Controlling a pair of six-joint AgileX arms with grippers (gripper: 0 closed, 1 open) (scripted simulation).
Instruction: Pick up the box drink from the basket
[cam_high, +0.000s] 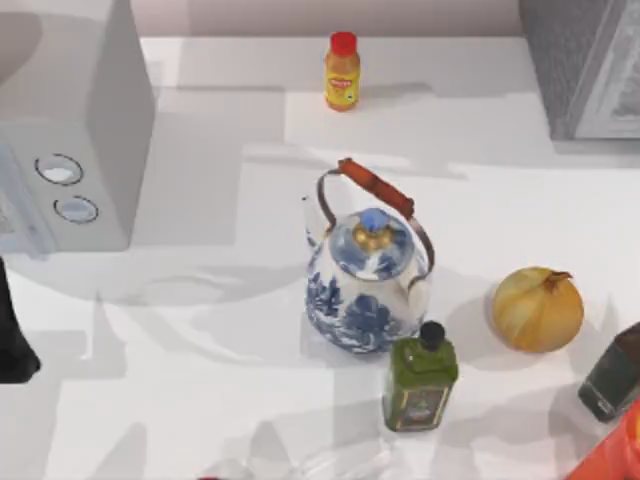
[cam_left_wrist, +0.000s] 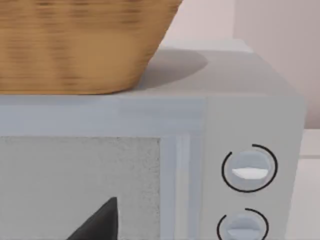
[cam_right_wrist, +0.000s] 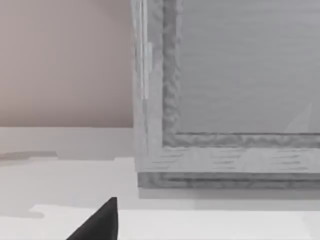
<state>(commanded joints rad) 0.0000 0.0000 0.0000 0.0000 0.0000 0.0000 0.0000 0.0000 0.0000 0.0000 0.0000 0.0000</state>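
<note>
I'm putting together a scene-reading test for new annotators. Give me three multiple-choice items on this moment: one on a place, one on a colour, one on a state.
1. Where does the basket stand?
A. on top of the microwave
B. beside the teapot
C. on the table's right edge

2. What colour is the small orange bottle's cap?
A. black
B. red
C. white

3. How does the teapot stand?
A. tipped on its side
B. upside down
C. upright with its lid on

Answers:
A, the left wrist view shows the basket resting on the microwave.
B, the orange bottle has a red cap.
C, the teapot stands upright, lid on.
</note>
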